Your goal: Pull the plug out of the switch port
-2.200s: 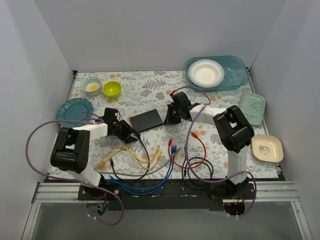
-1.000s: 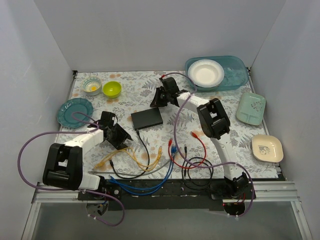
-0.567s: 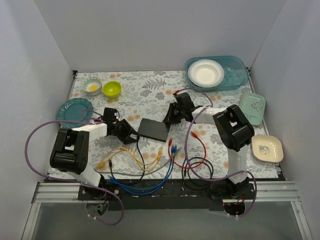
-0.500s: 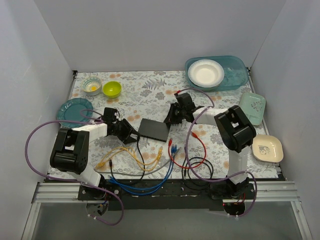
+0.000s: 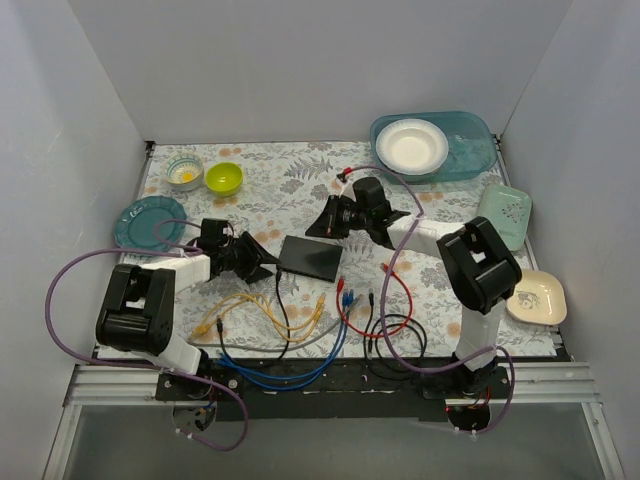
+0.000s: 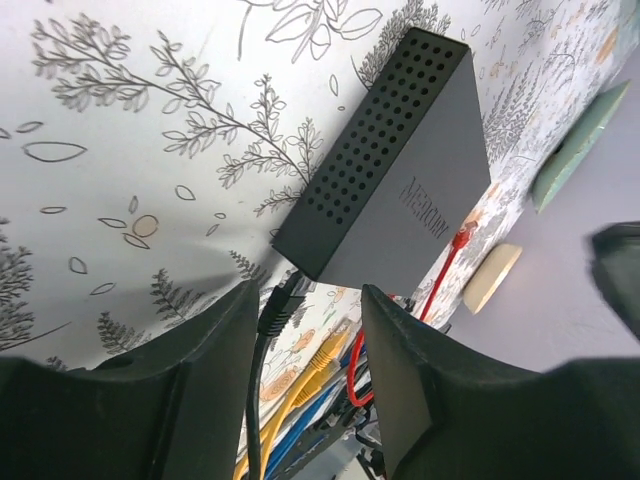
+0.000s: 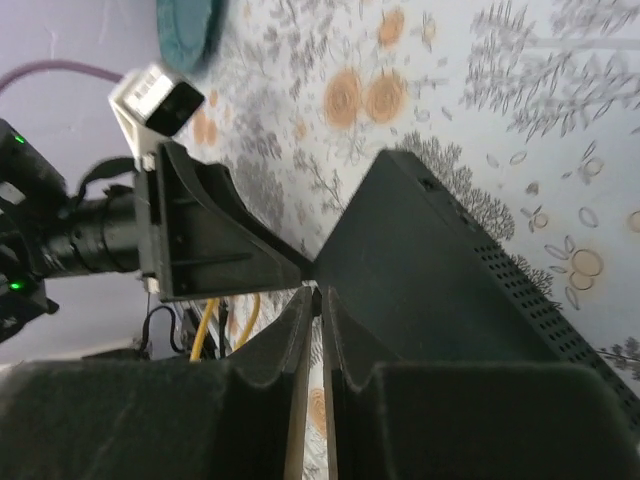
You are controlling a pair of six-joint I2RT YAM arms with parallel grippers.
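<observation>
The switch (image 5: 310,258) is a flat black box lying on the flowered cloth; it also shows in the left wrist view (image 6: 400,190) and the right wrist view (image 7: 440,290). A black plug (image 6: 282,298) on a black cable (image 5: 285,305) sits at the switch's near left corner. My left gripper (image 5: 268,258) is open, its fingers on either side of the plug (image 6: 308,300), which lies close to the left finger. My right gripper (image 5: 316,228) is shut, its tips (image 7: 318,295) over the switch's far left edge, facing the left gripper.
Loose yellow cables (image 5: 260,310), blue cables (image 5: 300,365) and a red cable (image 5: 385,300) lie near the front. A teal plate (image 5: 150,222) and a green bowl (image 5: 224,178) sit at the left. A teal tray (image 5: 470,150), a green dish (image 5: 503,215) and a cream dish (image 5: 535,297) sit at the right.
The switch has slid toward the front right and turned. My right gripper swung from the switch's right side to its far left edge. The left gripper stays at the plug.
</observation>
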